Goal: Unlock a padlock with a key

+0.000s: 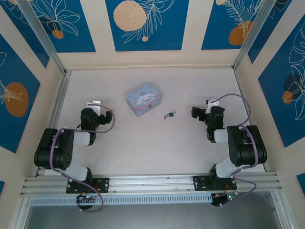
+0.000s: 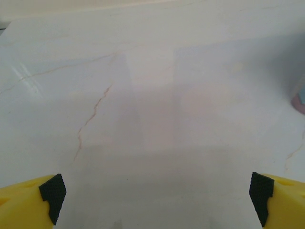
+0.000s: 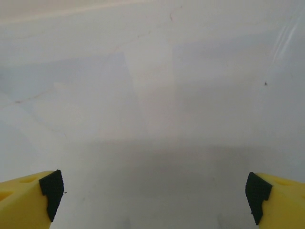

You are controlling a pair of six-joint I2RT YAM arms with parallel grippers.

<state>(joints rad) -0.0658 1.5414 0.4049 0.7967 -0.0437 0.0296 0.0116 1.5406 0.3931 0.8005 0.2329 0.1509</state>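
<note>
The tiny dark bluish padlock [image 1: 170,114] lies on the pale table near the middle, with its thin shackle showing. The small key [image 1: 165,117] lies right against its left side; whether it sits in the lock is too small to tell. My left gripper [image 1: 96,109] is moving above the table at the left, well away from both, open, with bare table between its yellow, black-padded fingertips [image 2: 52,196]. My right gripper [image 1: 206,110] is moving at the right, a short way from the padlock, open and empty too, with its pads [image 3: 257,196] spread wide over bare table.
A pale blue printed tin box [image 1: 144,100] stands just left of and behind the padlock; its corner [image 2: 300,100] shows at the right edge of the left wrist view. Aluminium rails and patterned walls [image 1: 143,19] enclose the table on three sides.
</note>
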